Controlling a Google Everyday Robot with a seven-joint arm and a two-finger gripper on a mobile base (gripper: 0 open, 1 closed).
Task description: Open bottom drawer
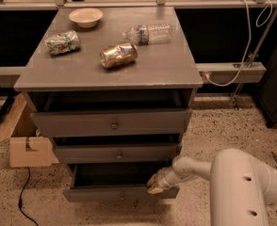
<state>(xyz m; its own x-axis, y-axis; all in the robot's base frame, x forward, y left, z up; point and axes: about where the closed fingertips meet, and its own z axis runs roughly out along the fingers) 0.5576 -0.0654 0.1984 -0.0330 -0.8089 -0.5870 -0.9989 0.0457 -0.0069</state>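
Note:
The bottom drawer (115,193) is the lowest of three grey drawers in the cabinet. It stands pulled out toward me, showing its dark grey inside (115,174), with a tiny knob (121,197) on its front. My gripper (155,184) is at the right end of this drawer's front edge, at the tip of my white arm (223,178) that reaches in from the lower right. The middle drawer (117,153) and the top drawer (111,123) sit above it, each slightly out.
On the cabinet top (167,67) lie a white bowl (85,17), a crushed green can (62,42), a gold can (118,54) and a clear plastic bottle (148,33). A cardboard box (23,142) stands on the floor to the left, with a black cable (21,192) near it.

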